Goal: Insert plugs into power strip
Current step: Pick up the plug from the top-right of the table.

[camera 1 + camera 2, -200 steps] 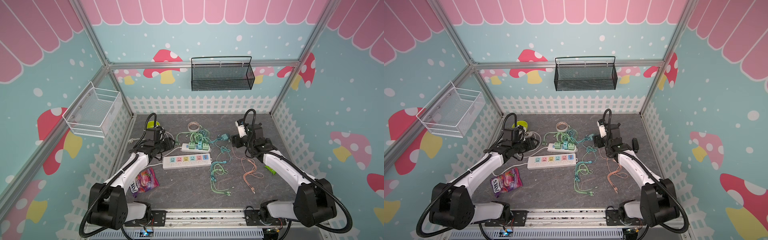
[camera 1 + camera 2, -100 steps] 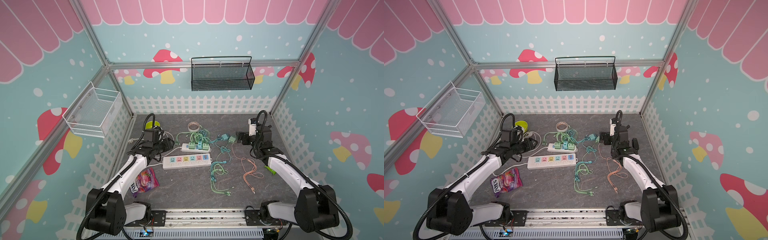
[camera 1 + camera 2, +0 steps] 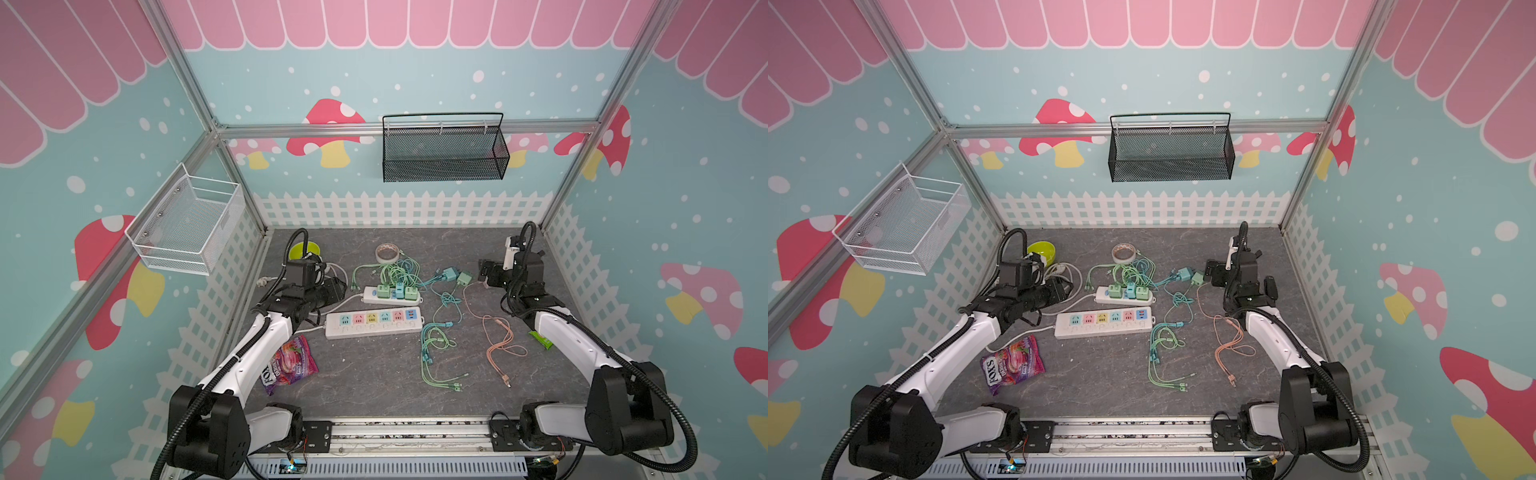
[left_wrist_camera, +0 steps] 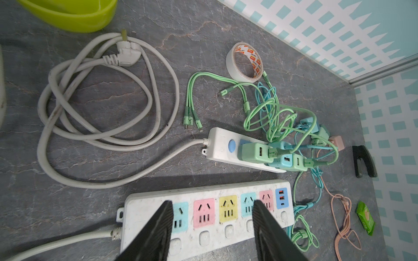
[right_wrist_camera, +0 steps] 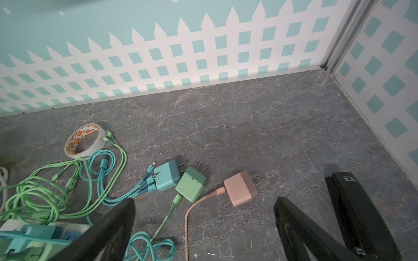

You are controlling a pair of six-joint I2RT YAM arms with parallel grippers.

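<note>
Two white power strips lie mid-table: a small power strip (image 3: 390,293) carrying three mint and teal plugs (image 4: 274,156), and a long power strip (image 3: 374,323) with coloured sockets, all bare. Three loose plugs lie on their sides to the right: teal plug (image 5: 168,178), green plug (image 5: 191,187) and salmon pink plug (image 5: 241,188). My left gripper (image 4: 212,214) is half open, hovering by the long strip's left end, holding nothing. The right gripper (image 5: 203,210) is open wide high above the pink plug, its cable lying on the table below the fingers.
A coiled white cord (image 4: 101,113), lime bowl (image 3: 304,249) and tape roll (image 3: 387,252) sit at the back. A black stapler (image 5: 362,214) lies beside the right gripper. Loose green cables (image 3: 434,357), a salmon cable (image 3: 500,345), a candy bag (image 3: 289,365) and a green wrapper (image 3: 540,338) lie nearer.
My right wrist has swung to the right and its jaws have opened wider. The left arm has edged slightly away from the strips.
</note>
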